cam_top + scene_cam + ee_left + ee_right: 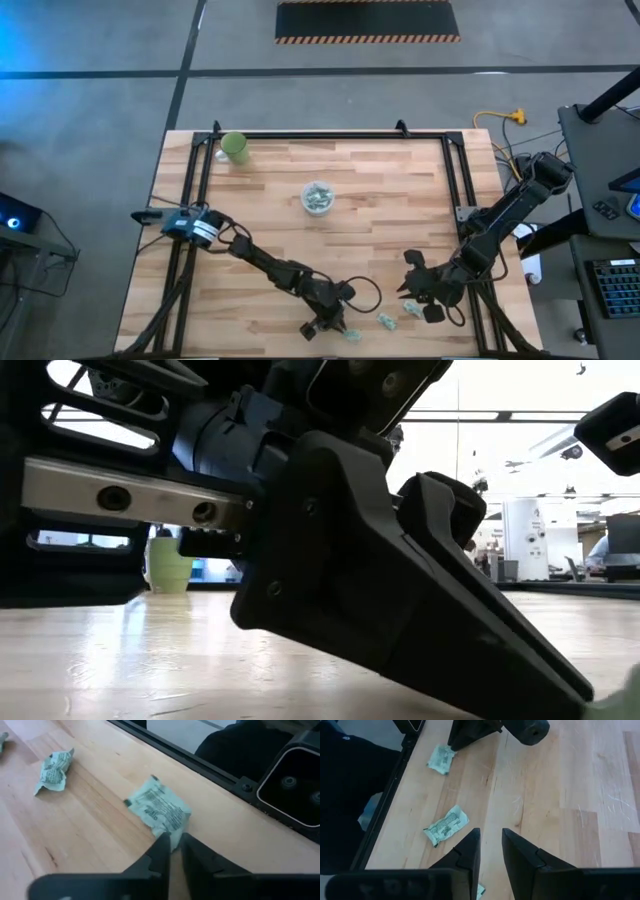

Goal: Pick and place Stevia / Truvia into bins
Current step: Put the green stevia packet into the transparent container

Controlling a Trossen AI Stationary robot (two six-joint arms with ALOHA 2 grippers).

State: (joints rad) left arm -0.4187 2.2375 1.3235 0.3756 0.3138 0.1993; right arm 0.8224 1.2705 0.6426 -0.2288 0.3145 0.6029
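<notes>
The packet [161, 809] near the table's [400, 190] front edge looks light, thin and crinkly, best pinched by one edge. The left gripper [173, 851] has its fingers together on that packet's edge, at the table. The right gripper [490, 851], fingers slightly apart and empty, hovers by another packet [446, 825] near the front right corner

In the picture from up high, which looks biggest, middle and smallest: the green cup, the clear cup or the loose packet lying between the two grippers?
1. Clear cup and green cup: they look about alike, so I can't rank them.
2. Loose packet on the table: clearly smallest.
</notes>
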